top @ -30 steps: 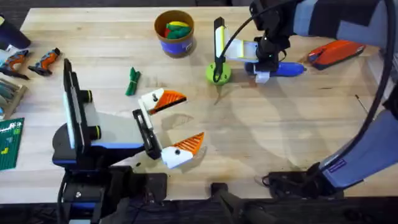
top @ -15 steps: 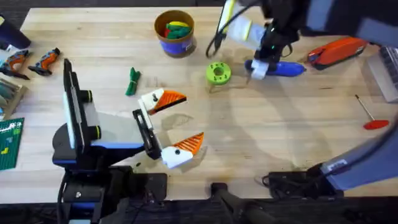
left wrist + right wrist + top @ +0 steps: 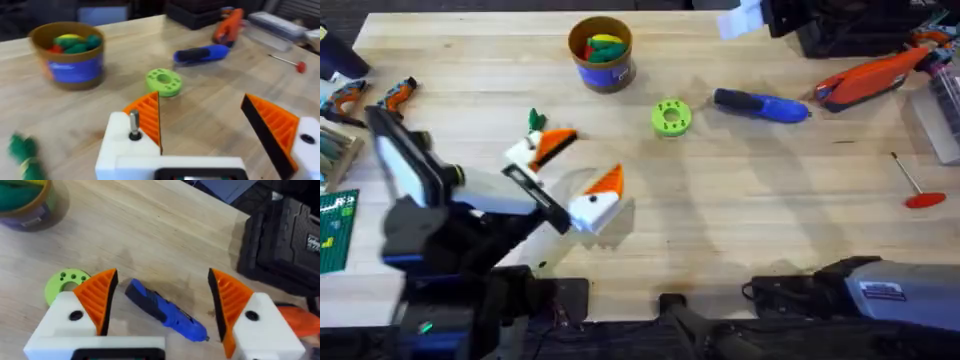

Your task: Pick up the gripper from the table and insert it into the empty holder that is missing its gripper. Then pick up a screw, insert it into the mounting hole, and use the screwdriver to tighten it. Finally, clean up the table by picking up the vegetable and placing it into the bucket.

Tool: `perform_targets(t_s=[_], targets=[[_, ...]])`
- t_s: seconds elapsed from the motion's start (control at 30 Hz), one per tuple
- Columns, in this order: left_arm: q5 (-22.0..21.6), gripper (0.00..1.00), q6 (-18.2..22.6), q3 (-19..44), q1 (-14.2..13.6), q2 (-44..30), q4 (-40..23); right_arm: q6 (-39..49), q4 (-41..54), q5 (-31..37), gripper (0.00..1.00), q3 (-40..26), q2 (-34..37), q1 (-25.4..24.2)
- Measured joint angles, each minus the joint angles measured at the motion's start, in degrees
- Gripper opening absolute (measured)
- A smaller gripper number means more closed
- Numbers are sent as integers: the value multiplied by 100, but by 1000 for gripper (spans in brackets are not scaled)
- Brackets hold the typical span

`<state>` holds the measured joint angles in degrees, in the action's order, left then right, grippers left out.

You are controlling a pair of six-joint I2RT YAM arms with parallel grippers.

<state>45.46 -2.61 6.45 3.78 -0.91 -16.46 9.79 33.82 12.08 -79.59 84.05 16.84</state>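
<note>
While both arms sit clear of the task's things, the table reads from left to right as follows.

Left gripper: spread wide and grasping nothing, low over the wood at centre-left; both white blocks carry orange ribbed tips in the left wrist view.
Vegetable: dark green, lying on the wood just beside the left gripper's far finger; in the overhead view I cannot tell whether they touch. It sits at the edge of the left wrist view, on the table.
Bucket: upright near the table's far edge, blue with a tan rim, yellow, red and green toy pieces inside; well apart from the vegetable.
Green disc: flat on the wood, between the bucket and the screwdriver.
Screwdriver: blue with a dark end, lying on its side to the right of the disc, untouched; in the right wrist view it lies below the gap between the fingers.
Right gripper: released and wide apart, empty, raised above the screwdriver, orange ribbed tips on both white blocks.
Orange tool: resting near the far right edge.
Red-handled rod: lying alone on the wood at right.
</note>
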Motion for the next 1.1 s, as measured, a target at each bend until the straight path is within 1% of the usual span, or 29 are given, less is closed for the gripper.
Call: perform_targets(t_s=[0.03, 0.13, 0.27, 0.33, 0.47, 0.6, 0.63, 0.73, 0.87, 0.97, 1.0, 1.1], targets=[[-172, 984, 78, 237, 64, -69, -350, -107, 13, -7, 990, 0, 0, 0], [-745, 984, 377, 1224, 240, -511, -1294, -341, 109, -18, 991, 0, -9, 0], [-1422, 984, 731, 2592, 354, -1486, -2249, -489, 146, -27, 992, 0, -9, 0], [-1688, 985, 831, 3174, 355, -2070, -2662, -523, 144, -38, 991, 0, -9, 0], [-1981, 985, 924, 4111, 355, -3291, -3354, -556, 149, -40, 991, 0, -9, 0], [-2134, 985, 971, 4671, 355, -4221, -3604, -556, 149, -40, 992, 0, -9, 0], [-2422, 985, 975, 4937, 355, -4707, -3675, -556, 153, -40, 991, 0, -9, 0], [-2870, 985, 966, 5231, 355, -5184, -3923, -556, 155, -40, 991, 0, -9, 0], [-3497, 985, 966, 5558, 355, -6076, -4119, -556, 155, -40, 990, 0, -9, 0], [-3773, 985, 966, 5590, 355, -6763, -4110, -556, 159, -40, 991, 0, -9, 0], [-3931, 985, 966, 5587, 356, -7431, -3910, -556, 192, -40, 991, 0, -9, 0], [-3980, 985, 966, 5587, 399, -8010, -3575, -556, 244, -40, 990, 0, -9, 0]])
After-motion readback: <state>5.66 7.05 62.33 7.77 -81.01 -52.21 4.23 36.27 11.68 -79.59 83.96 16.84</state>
